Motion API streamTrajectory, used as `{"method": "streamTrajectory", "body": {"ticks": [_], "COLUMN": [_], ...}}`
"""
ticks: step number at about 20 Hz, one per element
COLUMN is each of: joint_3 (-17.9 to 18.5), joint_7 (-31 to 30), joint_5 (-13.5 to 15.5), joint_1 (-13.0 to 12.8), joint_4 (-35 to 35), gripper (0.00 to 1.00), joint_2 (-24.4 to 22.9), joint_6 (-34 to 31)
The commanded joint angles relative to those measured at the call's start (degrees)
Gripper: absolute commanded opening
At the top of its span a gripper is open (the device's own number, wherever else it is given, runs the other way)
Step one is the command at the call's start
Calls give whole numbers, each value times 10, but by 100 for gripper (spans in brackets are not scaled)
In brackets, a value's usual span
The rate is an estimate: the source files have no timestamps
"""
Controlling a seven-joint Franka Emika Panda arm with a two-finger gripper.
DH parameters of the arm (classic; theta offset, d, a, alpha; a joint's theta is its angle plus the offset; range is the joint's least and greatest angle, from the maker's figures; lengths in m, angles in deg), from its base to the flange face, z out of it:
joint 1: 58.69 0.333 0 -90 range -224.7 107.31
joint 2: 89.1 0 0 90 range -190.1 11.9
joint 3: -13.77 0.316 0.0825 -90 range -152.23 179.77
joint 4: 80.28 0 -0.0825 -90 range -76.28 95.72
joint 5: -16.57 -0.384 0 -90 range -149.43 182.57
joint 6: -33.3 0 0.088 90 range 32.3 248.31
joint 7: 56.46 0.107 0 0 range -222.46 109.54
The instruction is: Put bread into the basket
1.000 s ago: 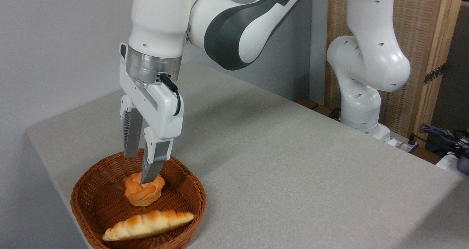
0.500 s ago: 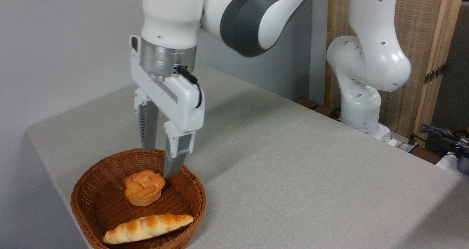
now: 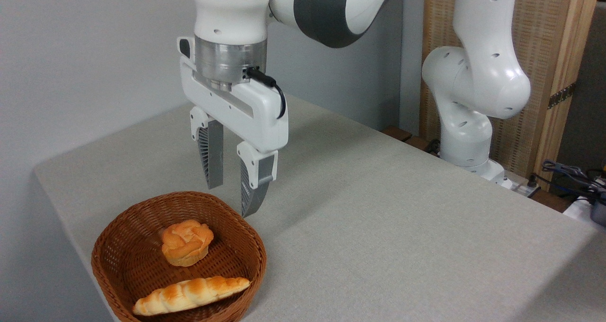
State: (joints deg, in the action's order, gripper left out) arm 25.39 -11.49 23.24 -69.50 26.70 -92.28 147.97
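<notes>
Hovering above the far right rim of the shallow reddish-brown woven wicker basket [image 3: 118,260], our two-finger gripper [image 3: 232,199] hangs with its grey fingers spread apart and nothing between them. We find the long pale-yellow braided bread with golden-brown toasted patches [image 3: 189,294] already inside the basket, lying along its near wall. Its long axis runs roughly left to right in the picture, the right tip a little higher and resting close to the rim. From our gripper the bread lies down and toward the camera, somewhat to the left, with the small round orange rose-shaped bun [image 3: 186,242] sitting between the two on the basket floor, apart from the loaf. We judge the task as good as done, since the loaf rests wholly within the wicker. If we had to return to it, we would need to pass over the bun and turn the fingers to close across the loaf's narrow width. The grey cloth-covered table [image 3: 388,218] to the right is bare.
</notes>
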Motion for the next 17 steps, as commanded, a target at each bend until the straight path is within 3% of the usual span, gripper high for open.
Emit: {"method": "streamTrajectory", "body": {"ticks": [1,6,17], "joint_3": [-5,-25,-23], "joint_7": [-15,-16,-10], "joint_5": [-25,-59,-33], "joint_1": [-4,-7,-6], "joint_4": [-19,-39,-39], "gripper": [100,100,100], "joint_2": [-24,-20,-2], "joint_6": [-53,-87,-89]}}
